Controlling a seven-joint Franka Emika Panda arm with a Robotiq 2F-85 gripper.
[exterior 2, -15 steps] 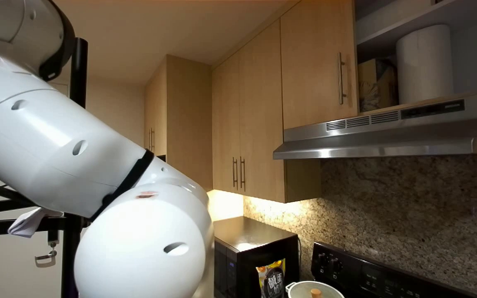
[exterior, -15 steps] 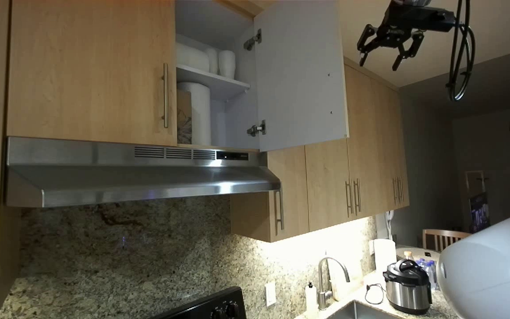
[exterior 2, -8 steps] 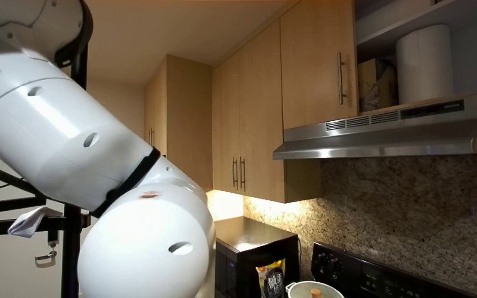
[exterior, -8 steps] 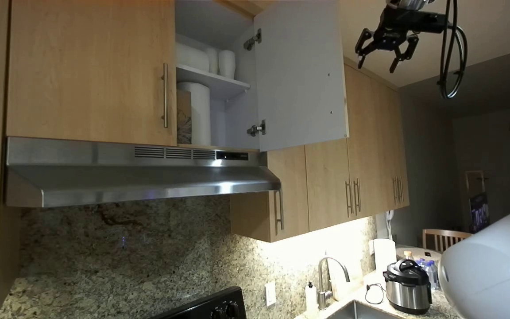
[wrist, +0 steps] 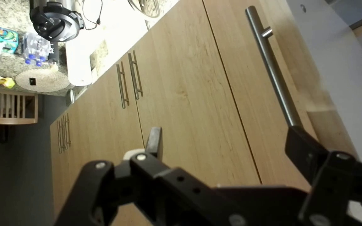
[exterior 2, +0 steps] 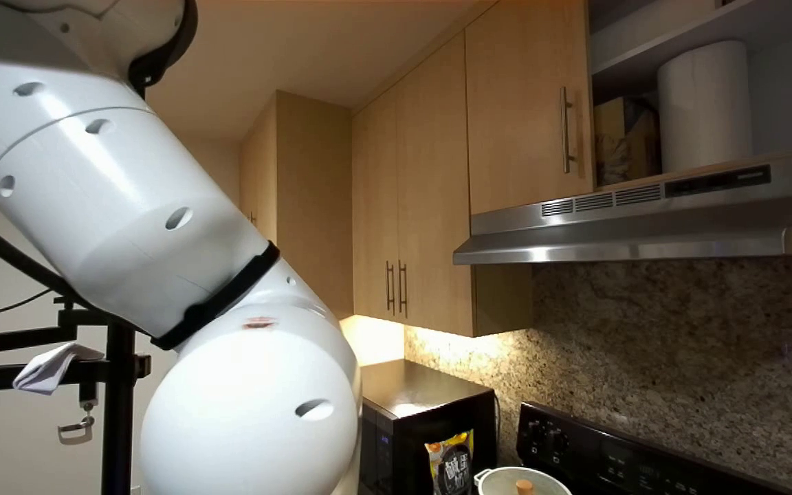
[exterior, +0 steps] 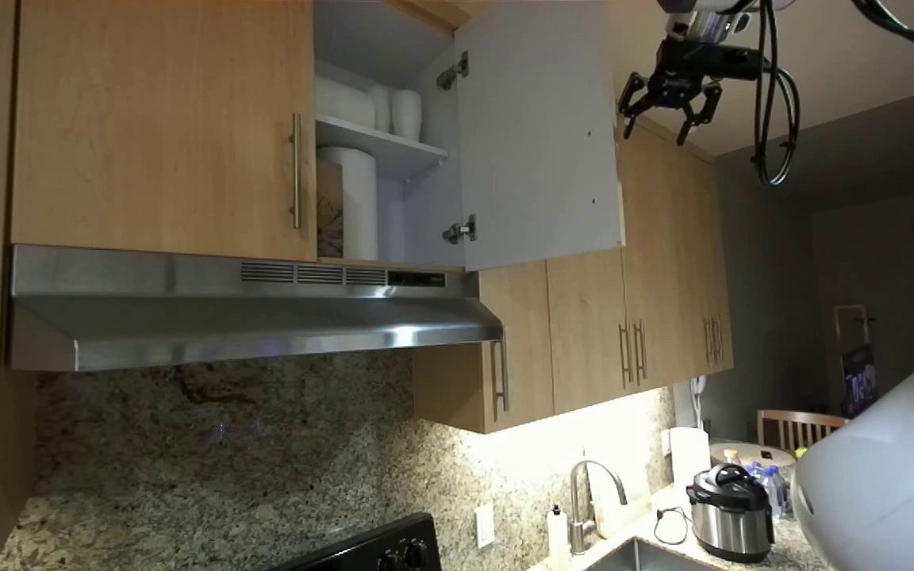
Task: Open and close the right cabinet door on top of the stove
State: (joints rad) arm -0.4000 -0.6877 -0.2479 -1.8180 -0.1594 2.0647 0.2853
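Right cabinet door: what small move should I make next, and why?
I'd probably move the open gripper around the right cabinet door to its outer side. The door stands open, and the wrist view shows its whitish inner face, so pushing from here would likely open it wider.

Pale brown, grey, black and some bright colours

The right cabinet door (exterior: 536, 151) is whitish grey on its inner face, with 2 small dark dots (exterior: 593, 201). The twin door (exterior: 155, 127) is light brown with fine wood grain, and its handle (exterior: 297, 170) is silver. The range hood (exterior: 266, 321) is silver-grey with dark slits (exterior: 320, 274). The stone wall (exterior: 187, 444) is speckled in beige, brown and grey. The stove (exterior 2: 623, 459) is black, the gripper (exterior: 655, 135) mostly black, the arm (exterior 2: 114, 192) mostly white. The box (wrist: 8, 34) is turquoise with a many-coloured pattern, and the bottle caps (wrist: 39, 63) are blue.
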